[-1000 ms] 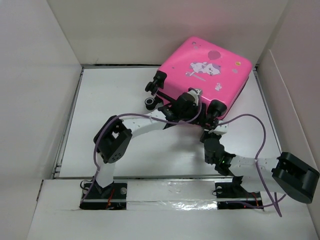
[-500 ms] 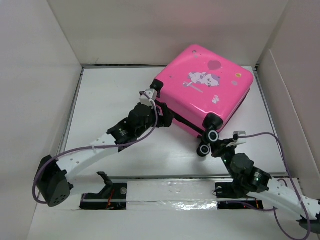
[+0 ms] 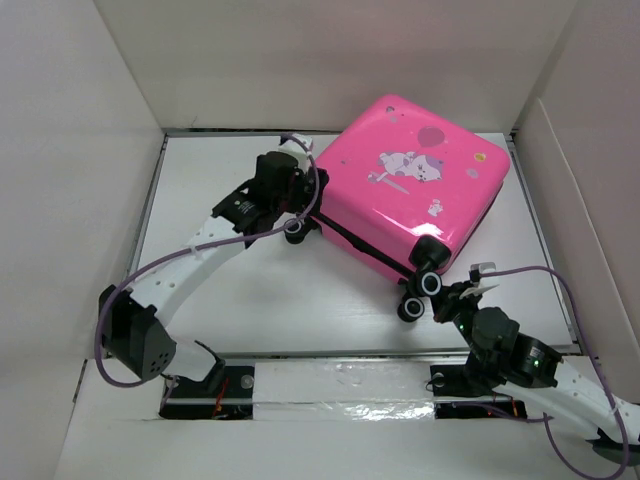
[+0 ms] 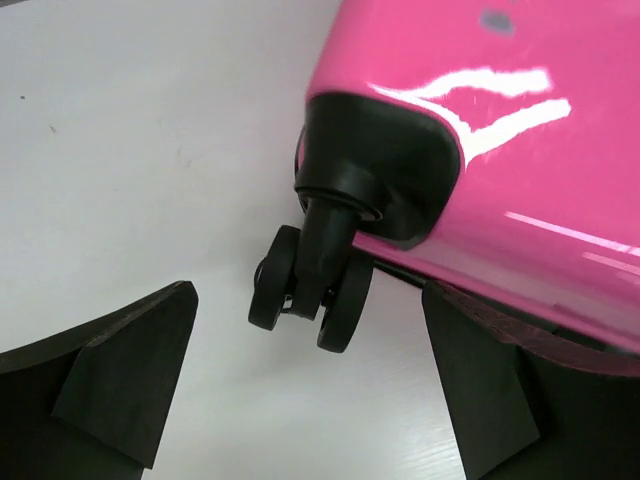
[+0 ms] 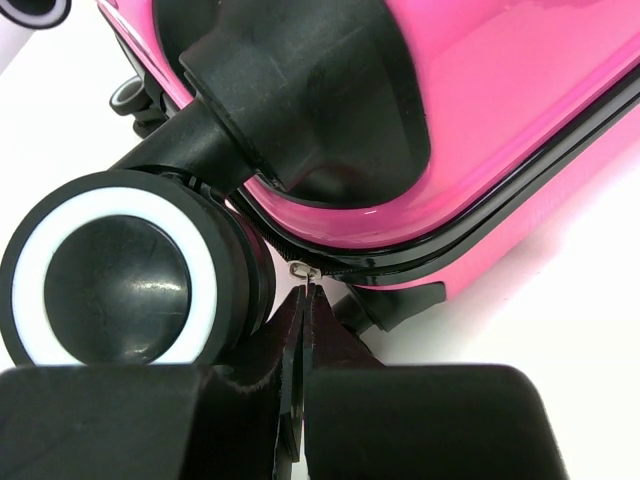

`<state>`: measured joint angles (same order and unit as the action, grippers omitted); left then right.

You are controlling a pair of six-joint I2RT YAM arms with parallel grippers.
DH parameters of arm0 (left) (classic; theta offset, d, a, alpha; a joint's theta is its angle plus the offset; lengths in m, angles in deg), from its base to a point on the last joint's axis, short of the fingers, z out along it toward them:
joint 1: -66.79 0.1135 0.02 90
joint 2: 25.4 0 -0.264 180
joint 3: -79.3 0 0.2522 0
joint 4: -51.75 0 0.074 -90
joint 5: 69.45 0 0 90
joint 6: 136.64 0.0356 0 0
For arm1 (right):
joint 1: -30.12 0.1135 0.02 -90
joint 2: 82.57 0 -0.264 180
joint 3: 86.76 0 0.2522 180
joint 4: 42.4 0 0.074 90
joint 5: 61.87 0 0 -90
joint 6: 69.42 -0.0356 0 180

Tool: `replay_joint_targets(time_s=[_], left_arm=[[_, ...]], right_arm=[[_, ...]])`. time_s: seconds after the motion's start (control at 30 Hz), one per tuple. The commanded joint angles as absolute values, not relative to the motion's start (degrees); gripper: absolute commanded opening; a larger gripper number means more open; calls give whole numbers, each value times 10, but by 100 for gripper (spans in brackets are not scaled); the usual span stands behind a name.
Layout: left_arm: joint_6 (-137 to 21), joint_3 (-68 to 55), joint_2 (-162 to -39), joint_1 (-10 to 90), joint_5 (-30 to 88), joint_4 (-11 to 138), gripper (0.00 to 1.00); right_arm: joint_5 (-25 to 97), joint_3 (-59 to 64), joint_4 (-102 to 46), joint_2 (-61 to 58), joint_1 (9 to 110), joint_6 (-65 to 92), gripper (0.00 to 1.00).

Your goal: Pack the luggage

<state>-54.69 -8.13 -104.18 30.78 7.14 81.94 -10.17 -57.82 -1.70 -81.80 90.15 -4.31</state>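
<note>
The pink luggage (image 3: 415,190) lies closed and flat at the back right of the table, cartoon print up, black wheels toward me. My left gripper (image 3: 296,200) is open at its left wheel corner; in the left wrist view the black twin wheel (image 4: 310,300) hangs between the spread fingers (image 4: 120,370), untouched. My right gripper (image 3: 447,300) sits by the near wheels (image 3: 428,283). In the right wrist view its fingers (image 5: 335,345) are pressed together on the metal zipper pull (image 5: 303,271) at the black zipper line, beside a white-ringed wheel (image 5: 120,270).
White walls enclose the table on the left, back and right (image 3: 570,200). A raised white ledge (image 3: 340,385) runs along the near edge over the arm bases. Purple cables trail from both arms.
The left arm swung up and left along the suitcase to its left wheel corner. The suitcase shifted slightly. The right gripper stayed by the near wheels.
</note>
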Motion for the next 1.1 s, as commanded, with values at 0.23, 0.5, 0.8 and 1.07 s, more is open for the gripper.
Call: replay_joint_targets(time_s=[0.23,0.5,0.8,1.07], left_arm=[[-396,-117,-1133,312,161,839,89],[-386,-159,-1188,317,150,819,34],[-499,-99,-1165,329,171,731,0],[-622,138,-1031,201,150,559,0]], right_arm=[[-81,-530,-36,-923,907,-8,0],[-80,-530,-35,-924,907,-10,0],[-85,-533,-64,-890,907,-5,0],[-96,-514,-146,-777,907,68,0]])
